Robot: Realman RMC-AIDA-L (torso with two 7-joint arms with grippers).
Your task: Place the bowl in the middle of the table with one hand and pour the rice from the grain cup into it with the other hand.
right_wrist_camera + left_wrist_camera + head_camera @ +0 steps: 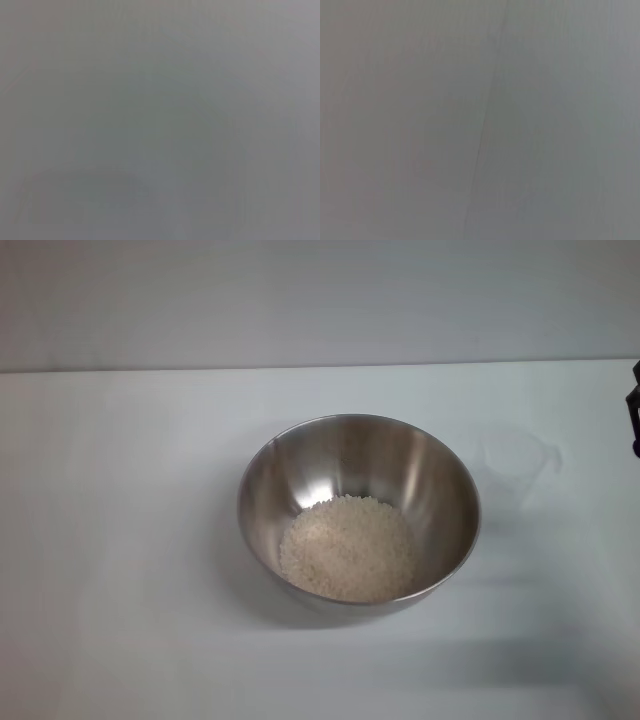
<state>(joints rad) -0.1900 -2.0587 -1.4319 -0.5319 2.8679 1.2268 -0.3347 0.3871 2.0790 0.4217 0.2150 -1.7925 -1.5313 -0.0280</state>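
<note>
In the head view the bowl (358, 510) sits mid-table (120, 540) holding the rice (348, 548), the grain cup (515, 465) upright just to its right, the right gripper (634, 410) a dark sliver at the right edge — both wrist views show only blank grey.

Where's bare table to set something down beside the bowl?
Bare table spans everything left of the bowl, plus strips behind and in front of it. Right is crowded: the grain cup stands close to the bowl, with the right gripper at the edge.
</note>
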